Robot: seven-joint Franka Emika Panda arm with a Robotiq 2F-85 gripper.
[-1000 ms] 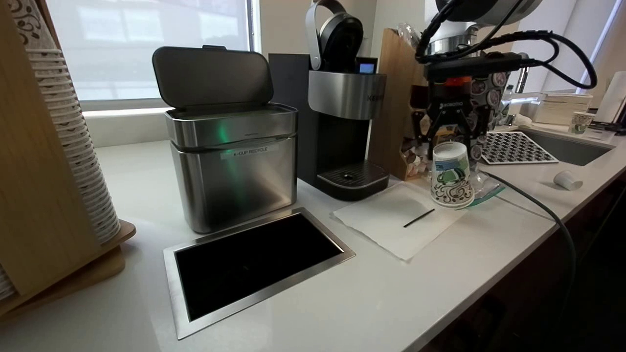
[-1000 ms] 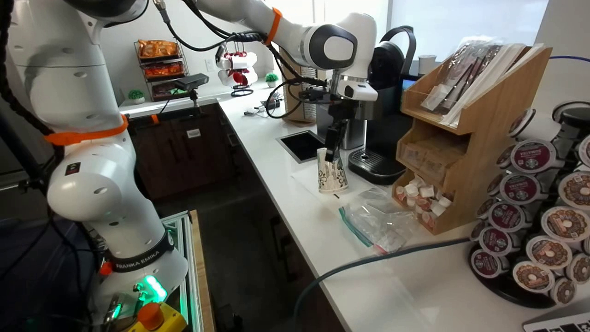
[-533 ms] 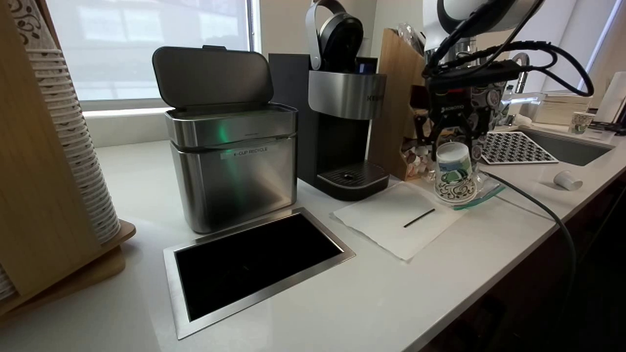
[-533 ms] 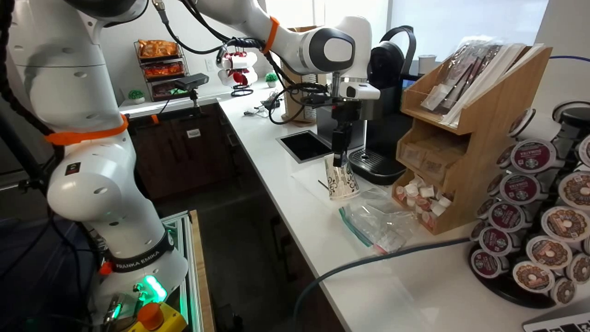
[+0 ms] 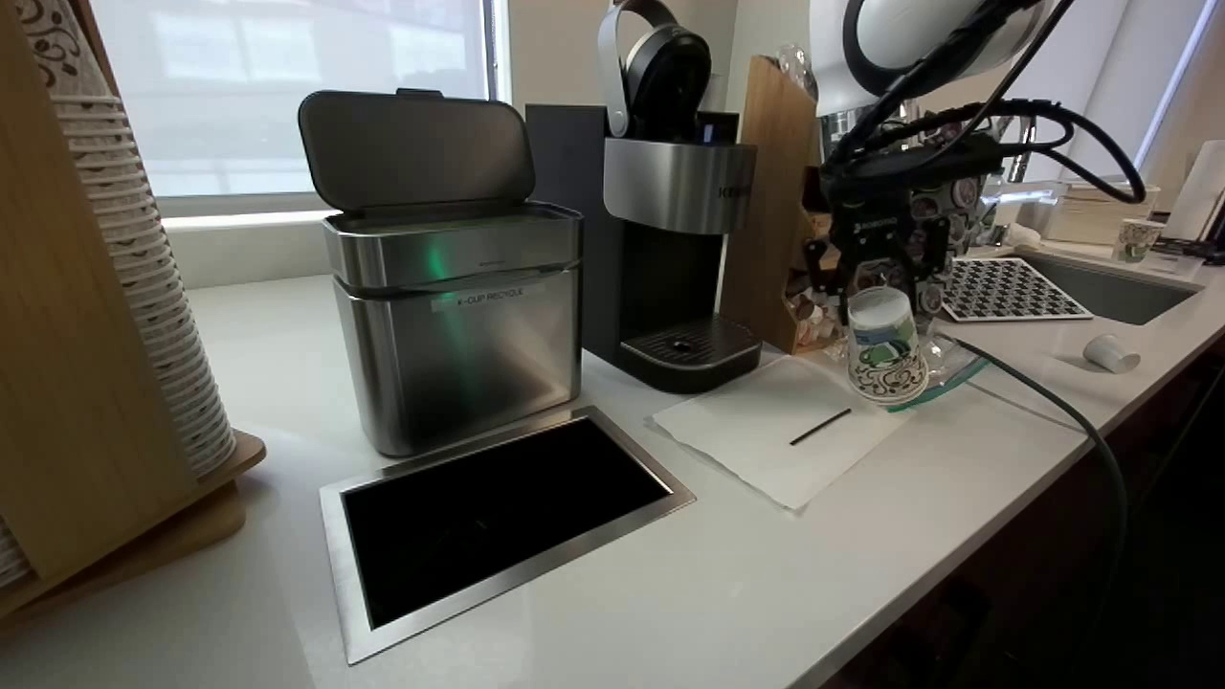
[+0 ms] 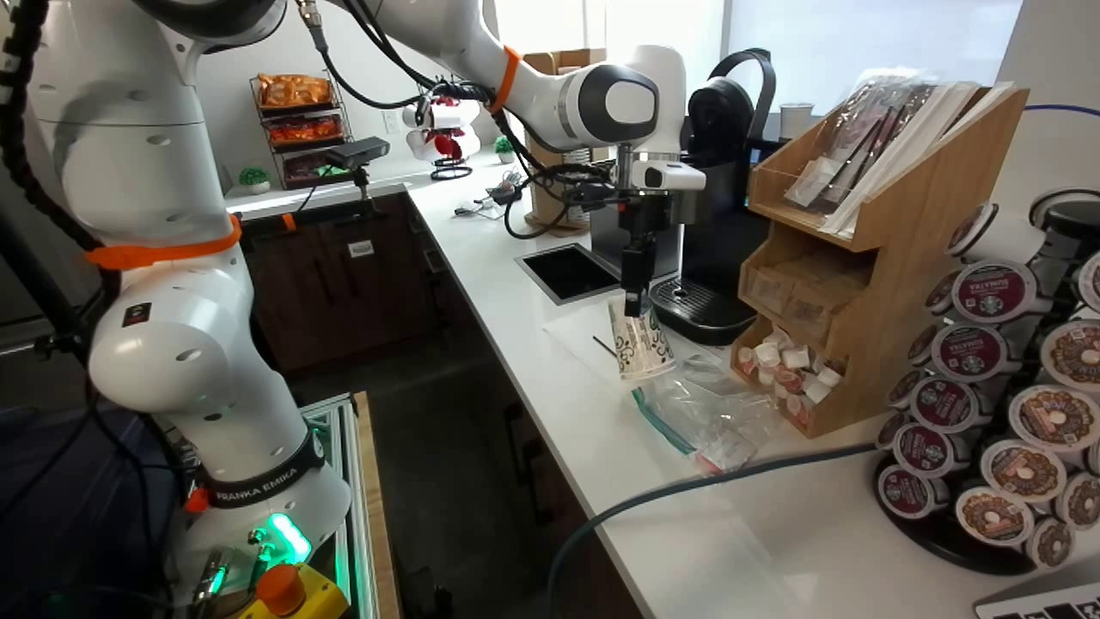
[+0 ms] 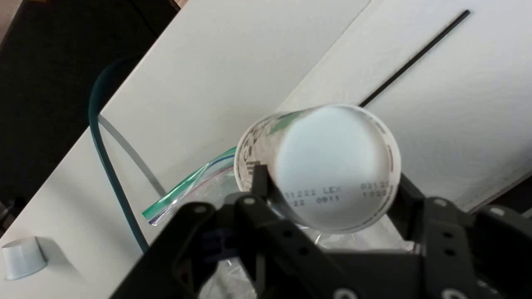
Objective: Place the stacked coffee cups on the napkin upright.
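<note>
Since the napkin (image 7: 465, 112) spreads to the upper right of my gripper (image 7: 332, 185) in the wrist view, I judge the move runs that way. Clear bag (image 7: 208, 185) lies lower left. I pinch the stacked coffee cups (image 7: 324, 162) mid-frame, base up, long axis tilted; straightening seems needed. Thin black stick (image 7: 415, 60) on the napkin could obstruct set-down.

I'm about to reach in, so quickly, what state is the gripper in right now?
Gripper: closed on the stacked coffee cups, holding them upside down and tilted.
</note>
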